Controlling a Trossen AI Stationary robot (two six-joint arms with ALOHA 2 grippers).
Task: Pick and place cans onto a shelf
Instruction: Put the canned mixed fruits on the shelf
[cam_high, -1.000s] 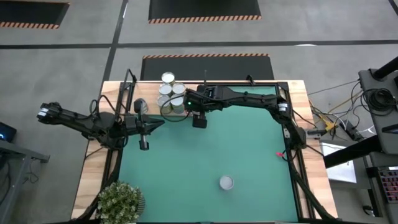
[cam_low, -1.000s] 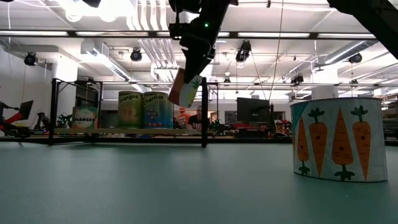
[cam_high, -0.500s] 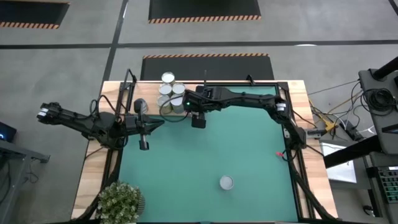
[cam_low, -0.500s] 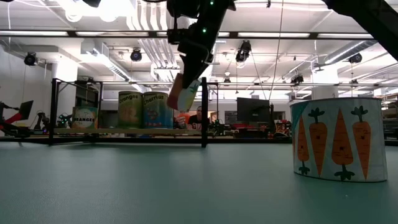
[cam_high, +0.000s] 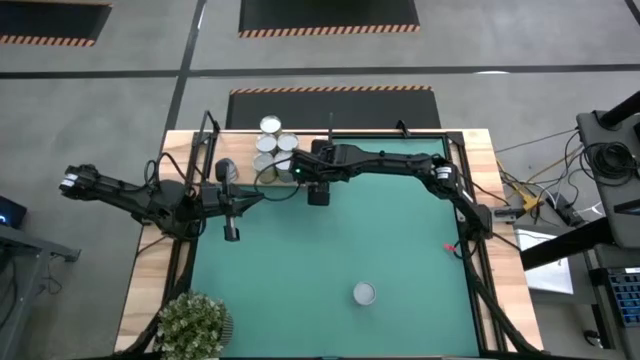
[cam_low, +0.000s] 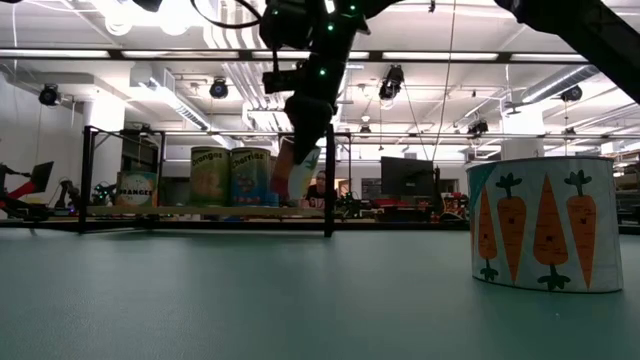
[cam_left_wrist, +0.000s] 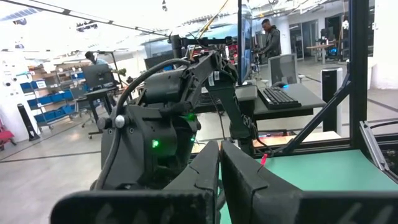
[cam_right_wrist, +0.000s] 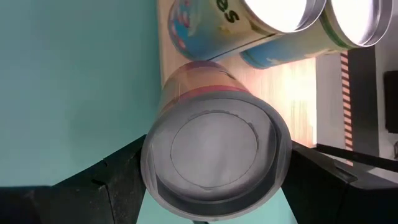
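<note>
Lowering held can (cam_right_wrist: 214, 155), clamped in right fingers (cam_right_wrist: 323, 183), tilted over shelf (cam_right_wrist: 305, 84) edge at tabletop 11 o'clock, just beside shelved cans (cam_high: 272, 146). Level first, clear neighbours, then release. Left fingers (cam_left_wrist: 221, 180) together, parked.

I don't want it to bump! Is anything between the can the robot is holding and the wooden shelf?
Nothing visible blocks it. The right end effector holds the can tilted just above the shelf edge. The closest things are the cans already standing there, right beside the landing spot, so it could nudge them.
</note>
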